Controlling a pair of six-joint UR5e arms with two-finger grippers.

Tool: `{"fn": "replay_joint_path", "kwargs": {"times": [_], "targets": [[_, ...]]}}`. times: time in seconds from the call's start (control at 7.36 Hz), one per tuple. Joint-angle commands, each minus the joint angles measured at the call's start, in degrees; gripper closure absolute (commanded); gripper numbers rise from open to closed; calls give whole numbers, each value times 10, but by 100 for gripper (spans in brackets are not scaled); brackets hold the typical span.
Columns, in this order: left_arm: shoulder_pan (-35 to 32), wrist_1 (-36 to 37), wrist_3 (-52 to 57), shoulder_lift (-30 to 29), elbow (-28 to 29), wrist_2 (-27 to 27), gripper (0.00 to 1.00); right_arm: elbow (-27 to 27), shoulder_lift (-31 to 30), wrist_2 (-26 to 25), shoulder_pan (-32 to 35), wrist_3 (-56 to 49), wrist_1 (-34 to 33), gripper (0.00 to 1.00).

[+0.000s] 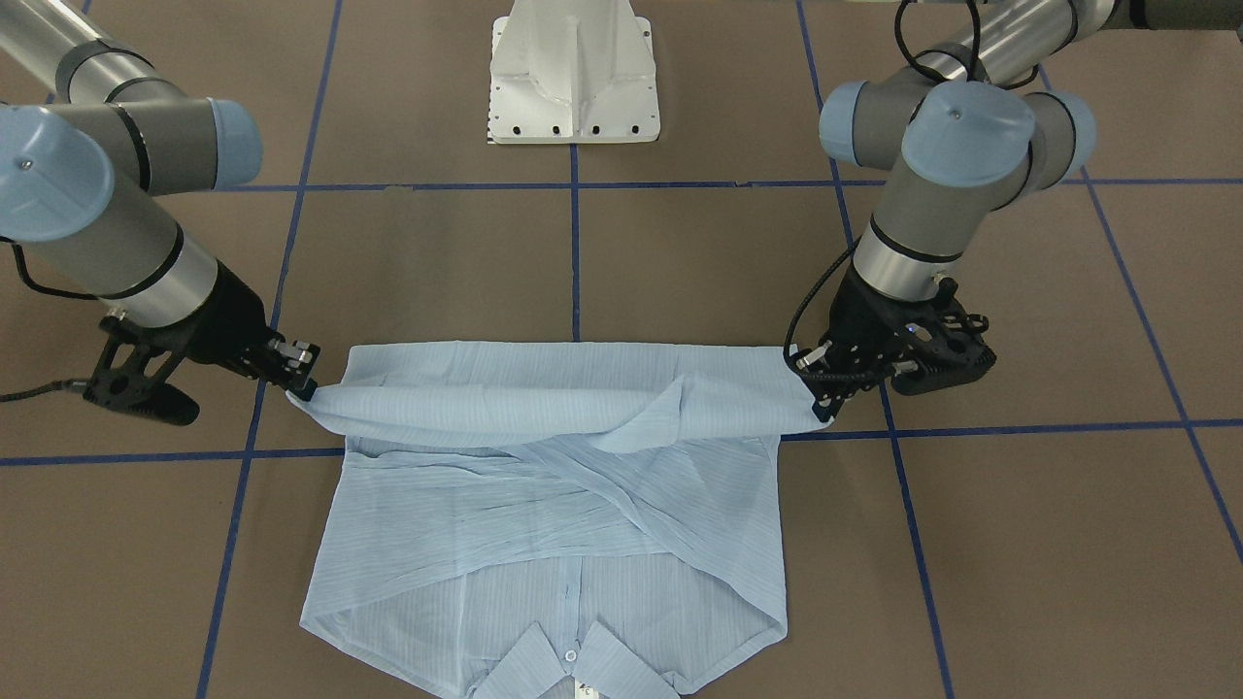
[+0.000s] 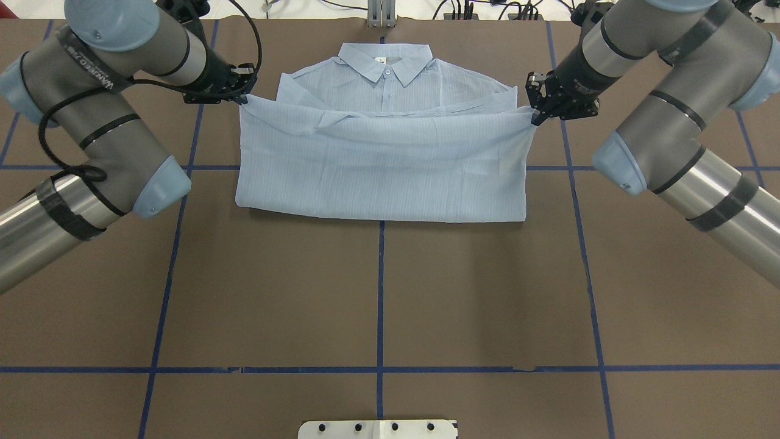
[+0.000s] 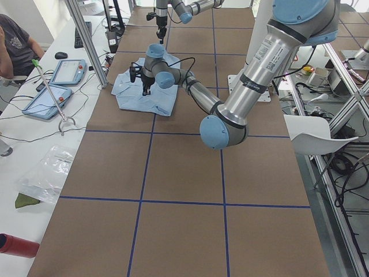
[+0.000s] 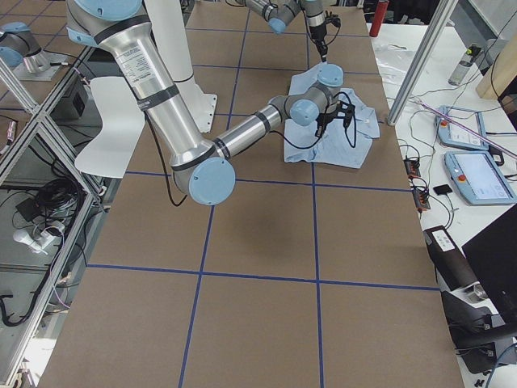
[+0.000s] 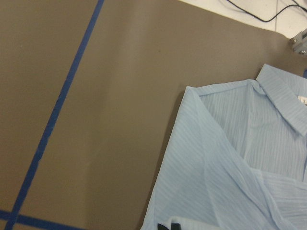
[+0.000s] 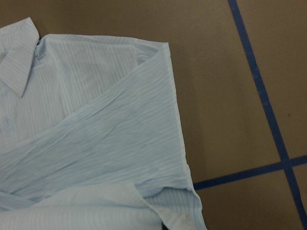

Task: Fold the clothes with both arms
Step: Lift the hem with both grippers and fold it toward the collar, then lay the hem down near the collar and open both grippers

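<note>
The pale blue striped shirt (image 2: 378, 164) lies on the brown table with its collar (image 2: 385, 61) at the far side from the robot. Its lower part is lifted and doubled back toward the collar, hanging as a taut band between both grippers. My left gripper (image 2: 244, 99) is shut on the left corner of that band, and my right gripper (image 2: 536, 119) is shut on the right corner. In the front-facing view the shirt (image 1: 544, 524) shows crossed sleeves under the raised fold, with the left gripper (image 1: 825, 413) on the view's right and the right gripper (image 1: 303, 388) on its left.
The white pedestal base (image 1: 573, 78) stands at the robot's side of the table. Blue tape lines (image 2: 381, 292) grid the brown surface. Beyond the far edge runs a bench with tablets (image 3: 69, 72), cables and a seated person (image 3: 14, 43).
</note>
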Motion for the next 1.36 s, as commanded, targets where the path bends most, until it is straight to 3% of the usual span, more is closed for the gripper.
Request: {"fn": "replay_joint_path", "kwargs": {"times": [0.0,0.27,0.41,0.68,1.22], "targets": [[-4,-93,0,-58,130,-2,100,-98,69,2,16,-18,1,100],[-9,-114,3,-62,159,-1,100,-193,89,1,23,-26,94,100],[-9,-147,3,-62,185,-1,100,-224,104,1,23,-26,109,100],[-9,-163,1,-99,241,2,100,-244,110,1,25,-27,111,100],[-9,-168,3,-101,250,3,100,-258,111,0,24,-27,113,100]]}}
